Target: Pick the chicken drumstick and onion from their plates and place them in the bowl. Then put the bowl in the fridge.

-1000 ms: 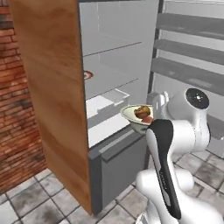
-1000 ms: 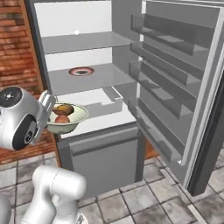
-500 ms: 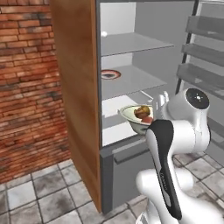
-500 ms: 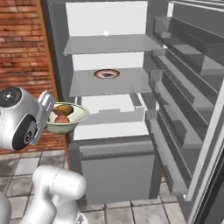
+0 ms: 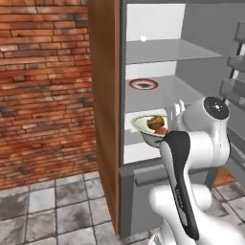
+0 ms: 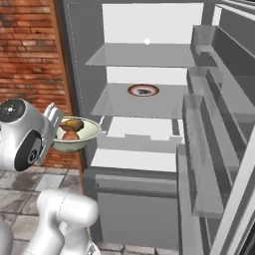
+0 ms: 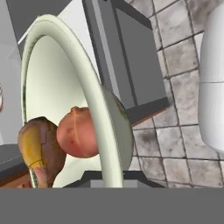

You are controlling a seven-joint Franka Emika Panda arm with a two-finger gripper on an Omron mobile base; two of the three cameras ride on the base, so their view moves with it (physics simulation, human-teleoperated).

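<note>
simulated kitchen with a grey tiled floor (image 5: 52, 210) and a red brick wall (image 5: 43, 86). the fridge (image 6: 149, 149) stands open: brown wood-panelled side (image 5: 104, 110), pale grey interior, glass shelves (image 6: 144, 55) and a grey drawer front (image 6: 139, 209) below. its door (image 6: 224, 129), with grey racks, swings out at the right of the right base view. a small round reddish dish (image 6: 143, 90) lies on the middle shelf.

the bowl (image 6: 75, 134), pale greenish-cream with a flaring rim, is held in the air in front of the lower fridge compartment, near the wood side. inside it lie the chicken drumstick (image 6: 72, 124), lumpy and golden-brown, and the onion (image 6: 70, 135), a smooth reddish ball; the two touch.

the gripper (image 6: 54, 124) is clenched on the bowl's rim at the side nearest the arm (image 5: 184, 191).

the hand view shows the bowl (image 7: 65, 100) edge-on and close, its rim arcing through the picture, with the onion (image 7: 78, 132) beside the drumstick (image 7: 40, 151), whose yellow patch and darker end are distinct. the left base view shows the bowl (image 5: 148, 128) partly hidden behind the arm; the right base view shows it whole.
</note>
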